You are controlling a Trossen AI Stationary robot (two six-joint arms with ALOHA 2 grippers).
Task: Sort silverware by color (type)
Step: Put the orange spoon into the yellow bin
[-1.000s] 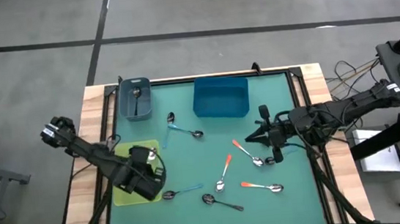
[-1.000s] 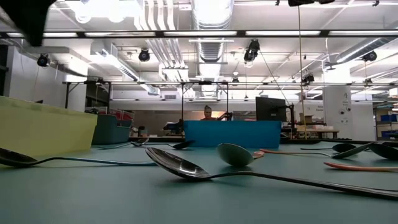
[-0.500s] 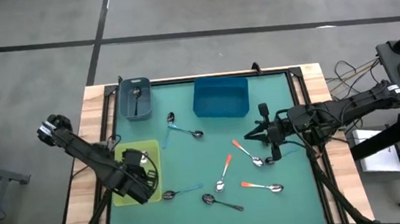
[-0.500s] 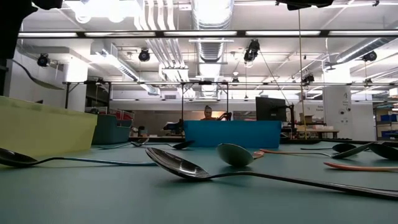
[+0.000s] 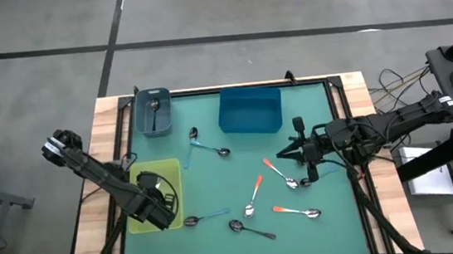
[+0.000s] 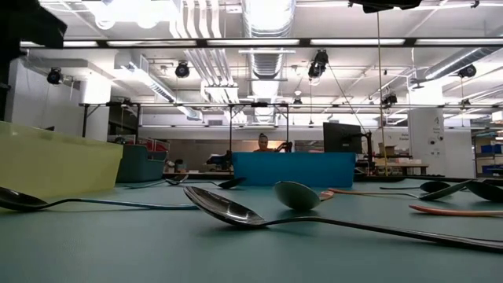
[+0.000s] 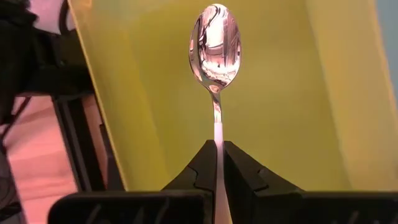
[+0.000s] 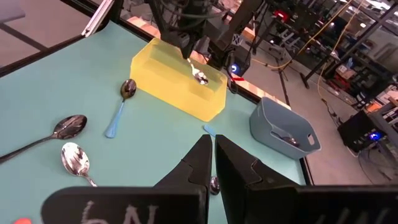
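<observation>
Over the yellow bin (image 5: pixel 157 199), table's left side: left gripper (image 7: pixel 217 163), fingers clamped on a metal spoon (image 7: pixel 215 50) by its handle, bowl hanging above the bin's floor. I judge the step a drop-off; I would lower it nearer the floor and well inside the walls before letting go, so it cannot bounce out

Right gripper (image 8: pixel 212 163): fingers together, empty, waiting mid-table

Loose spoons: orange-handled (image 5: pixel 257 191) and light-blue-handled (image 5: pixel 205 218) scattered on the green mat (image 5: pixel 237 155); grey bin (image 5: pixel 153 111) holds one spoon, blue bin (image 5: pixel 250 110) beside it

Both wrist views show the pinch; low view shows only the bin's wall, not the spoon
</observation>
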